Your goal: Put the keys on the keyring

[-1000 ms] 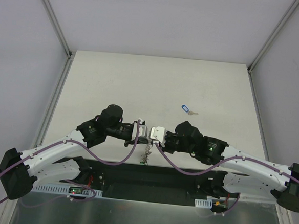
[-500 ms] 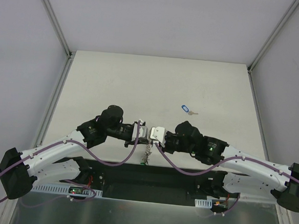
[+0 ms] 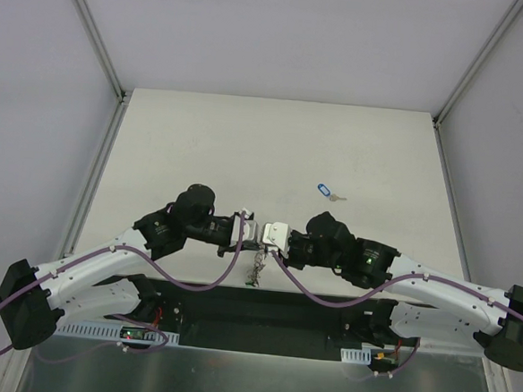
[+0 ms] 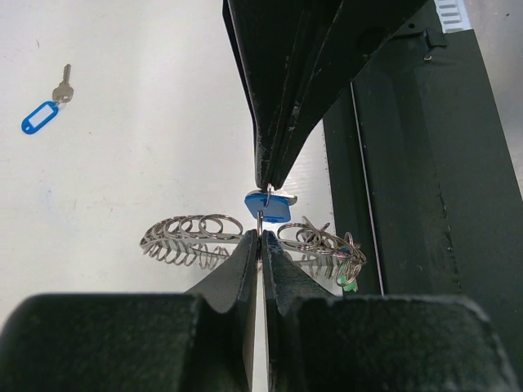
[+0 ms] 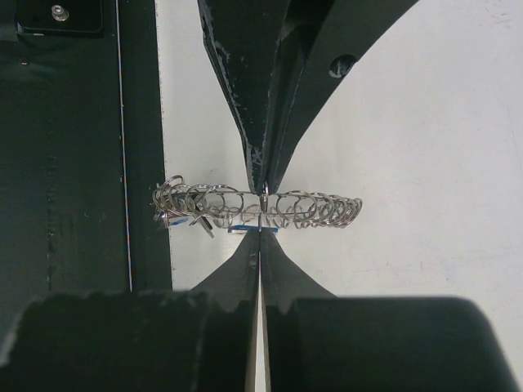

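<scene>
The keyring (image 4: pixel 189 237) is a coiled silvery ring held off the table between both grippers, and it also shows in the right wrist view (image 5: pixel 315 209) and hanging in the top view (image 3: pixel 255 269). My left gripper (image 4: pixel 260 237) is shut on the ring's wire. My right gripper (image 5: pixel 260 232) is shut tip to tip against it, on a blue-tagged key (image 4: pixel 270 207) at the ring. Several small keys, one with a green tag (image 4: pixel 350 282), bunch at the ring's near end. Another blue-tagged key (image 3: pixel 325 191) lies loose on the table.
The black base plate (image 4: pixel 425 204) runs along the table's near edge, just under the ring's near end. Metal frame rails (image 3: pixel 92 184) border the white table on both sides.
</scene>
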`<action>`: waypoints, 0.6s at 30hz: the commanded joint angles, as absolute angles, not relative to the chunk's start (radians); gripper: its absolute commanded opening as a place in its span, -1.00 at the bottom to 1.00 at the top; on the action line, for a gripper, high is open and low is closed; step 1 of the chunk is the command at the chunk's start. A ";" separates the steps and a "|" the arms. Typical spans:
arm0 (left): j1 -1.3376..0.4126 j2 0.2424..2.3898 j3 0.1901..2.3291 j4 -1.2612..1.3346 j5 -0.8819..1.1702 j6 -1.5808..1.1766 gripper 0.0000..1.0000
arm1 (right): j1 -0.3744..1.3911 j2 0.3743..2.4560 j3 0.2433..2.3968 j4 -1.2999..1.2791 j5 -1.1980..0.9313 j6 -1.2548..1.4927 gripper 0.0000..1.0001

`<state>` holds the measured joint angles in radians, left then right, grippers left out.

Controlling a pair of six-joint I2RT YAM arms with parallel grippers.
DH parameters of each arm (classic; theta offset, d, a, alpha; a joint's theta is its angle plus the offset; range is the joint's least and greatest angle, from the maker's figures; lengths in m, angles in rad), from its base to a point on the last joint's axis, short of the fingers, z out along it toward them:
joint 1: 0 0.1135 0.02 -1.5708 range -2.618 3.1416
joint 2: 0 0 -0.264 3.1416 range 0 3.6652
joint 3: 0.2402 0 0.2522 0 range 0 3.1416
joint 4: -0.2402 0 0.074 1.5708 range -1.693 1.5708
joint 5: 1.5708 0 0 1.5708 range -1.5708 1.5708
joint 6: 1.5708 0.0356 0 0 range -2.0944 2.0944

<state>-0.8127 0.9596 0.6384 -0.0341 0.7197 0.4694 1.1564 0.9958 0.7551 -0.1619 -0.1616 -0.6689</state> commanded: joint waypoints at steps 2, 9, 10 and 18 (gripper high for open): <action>-0.833 0.930 0.630 0.026 0.712 0.518 -1.00 | 1.161 0.983 0.790 -0.150 -0.176 -0.663 -0.98; -0.842 0.928 0.624 0.031 0.707 0.532 -1.00 | 1.161 0.994 0.793 -0.152 -0.160 -0.661 -0.98; -0.841 0.927 0.623 0.031 0.707 0.532 -1.00 | 1.160 0.994 0.795 -0.153 -0.158 -0.661 -0.98; -0.847 0.917 0.617 0.037 0.692 0.537 -1.00 | 1.161 1.006 0.802 -0.169 -0.167 -0.661 -0.98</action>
